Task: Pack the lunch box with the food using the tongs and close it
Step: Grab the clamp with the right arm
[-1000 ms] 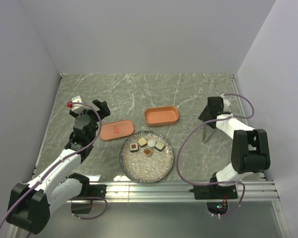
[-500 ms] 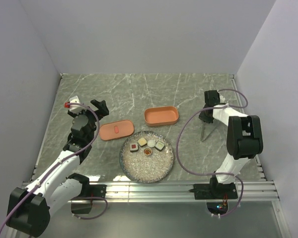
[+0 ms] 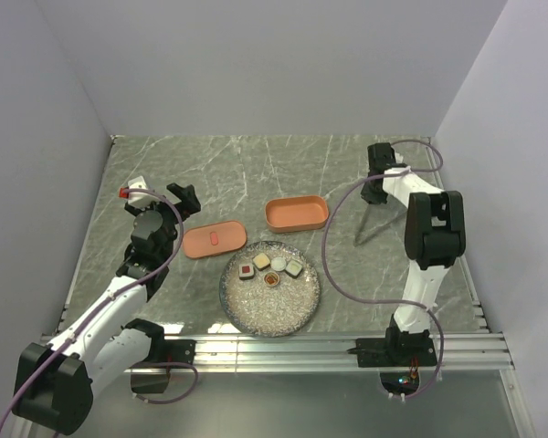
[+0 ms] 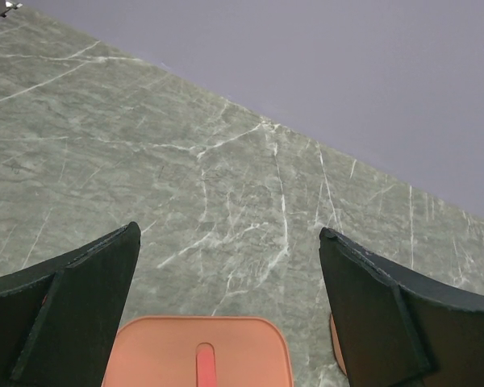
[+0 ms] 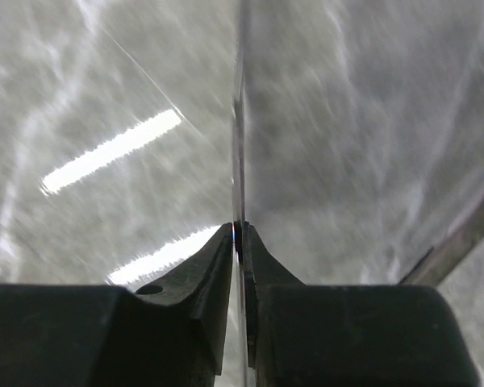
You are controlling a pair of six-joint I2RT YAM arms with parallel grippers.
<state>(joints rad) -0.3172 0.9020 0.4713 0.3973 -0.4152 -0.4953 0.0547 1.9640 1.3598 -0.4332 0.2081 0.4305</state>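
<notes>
The salmon-orange lunch box (image 3: 297, 214) sits open at mid-table, and its flat lid (image 3: 215, 240) with a red mark lies to its left. Several pieces of food (image 3: 269, 267) line the far side of the speckled plate (image 3: 274, 310). My right gripper (image 3: 376, 193) is shut on the thin grey tongs (image 3: 365, 224), which slant down to the left. In the right wrist view the tongs (image 5: 240, 121) run edge-on between the closed fingers (image 5: 218, 266). My left gripper (image 4: 228, 234) hovers open just behind the lid (image 4: 198, 351), touching nothing.
A metal rail (image 3: 347, 347) runs along the near edge, where both arm bases stand. Grey walls enclose the marble table (image 3: 256, 169) on three sides. A purple cable (image 3: 333, 265) loops from the right arm over the table, right of the plate.
My right gripper has closed on the tongs and swung them toward the back of the table, keeping them low over the surface. The left arm has hardly shifted.
</notes>
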